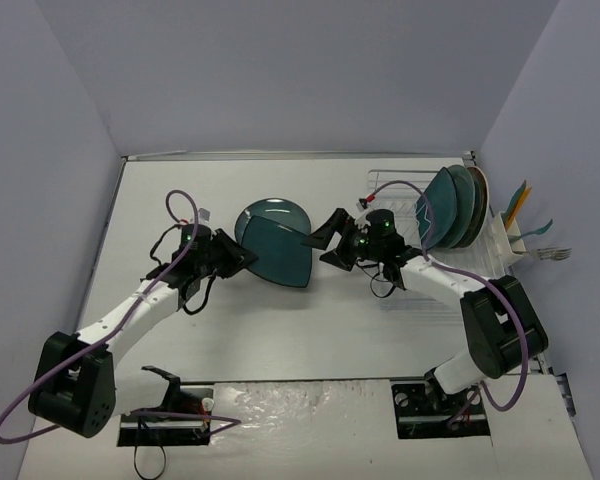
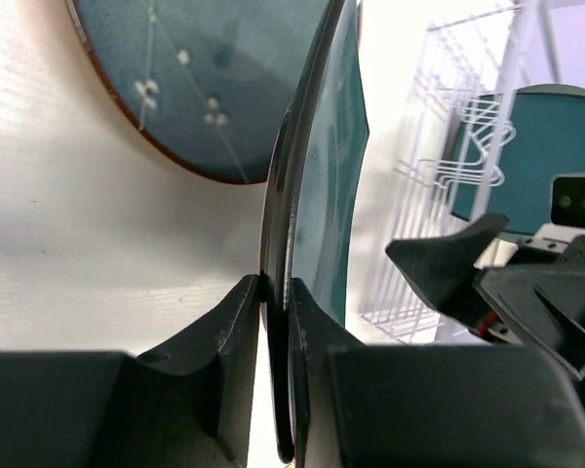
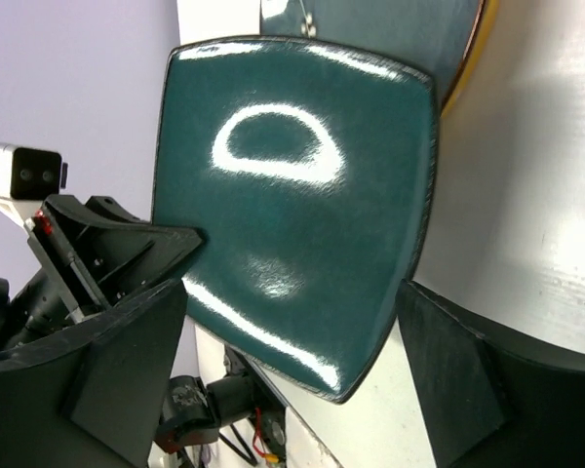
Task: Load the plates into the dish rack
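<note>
A dark teal squarish plate point(image 1: 283, 255) point(image 3: 292, 195) is held tilted off the table, edge-on in the left wrist view point(image 2: 317, 166). My left gripper point(image 1: 242, 258) point(image 2: 276, 292) is shut on its left rim. My right gripper point(image 1: 325, 242) point(image 3: 292, 375) stands open at the plate's right side, one finger on each side of a corner, apart from it. A round teal plate point(image 1: 265, 213) point(image 2: 205, 78) point(image 3: 390, 24) with a warm-coloured rim lies on the table behind. The white wire dish rack point(image 1: 405, 195) point(image 2: 458, 146) at the right holds several plates point(image 1: 458, 205) standing upright.
A side utensil holder point(image 1: 515, 235) with cutlery hangs on the rack's right end. Grey walls close in the white table point(image 1: 280, 330) on three sides. The right arm's forearm runs in front of the rack.
</note>
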Motion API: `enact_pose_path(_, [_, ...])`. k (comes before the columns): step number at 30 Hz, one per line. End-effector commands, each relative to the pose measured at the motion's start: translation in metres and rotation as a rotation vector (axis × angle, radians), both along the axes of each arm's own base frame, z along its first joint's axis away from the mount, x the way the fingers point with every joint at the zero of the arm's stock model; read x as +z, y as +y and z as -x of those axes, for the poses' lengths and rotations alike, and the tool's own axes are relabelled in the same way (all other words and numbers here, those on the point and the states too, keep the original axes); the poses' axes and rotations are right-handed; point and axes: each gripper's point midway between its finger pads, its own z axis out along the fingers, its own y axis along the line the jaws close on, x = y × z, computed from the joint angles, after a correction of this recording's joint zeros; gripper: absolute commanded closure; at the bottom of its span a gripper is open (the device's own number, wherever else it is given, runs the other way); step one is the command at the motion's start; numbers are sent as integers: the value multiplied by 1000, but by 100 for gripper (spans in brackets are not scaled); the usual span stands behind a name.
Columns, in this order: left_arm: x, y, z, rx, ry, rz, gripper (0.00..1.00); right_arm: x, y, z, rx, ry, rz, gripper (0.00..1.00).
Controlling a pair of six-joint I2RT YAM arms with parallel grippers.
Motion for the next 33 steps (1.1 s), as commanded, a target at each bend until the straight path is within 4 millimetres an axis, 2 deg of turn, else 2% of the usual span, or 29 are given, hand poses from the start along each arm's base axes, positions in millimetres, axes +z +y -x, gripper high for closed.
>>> enact_pose_path(1, [130,-12,-18,-18,-348,160,100,56,1,-18,45,-182,-47,11])
enact_pose_path(4, [156,-9,-13,-14,-410,185,100,60,-1,-23,44,-204,-59,8])
enact_pose_path(9, [186,-11,-8,-18,-476,255,100,84,9,-25,85,-263,-155,8])
enact_pose_path(16, [217,-11,-3,-17,-555,320,100,110,21,-30,132,-333,-247,8])
enact_pose_path(19, [223,-11,-2,-11,-569,355,100,119,27,-29,150,-346,-289,10])
enact_pose_path(27, [232,-9,-1,-2,-593,376,100,125,34,-26,176,-349,-353,20])
enact_pose_path(33, [231,-8,-1,3,-604,377,100,129,35,-23,181,-349,-370,37])
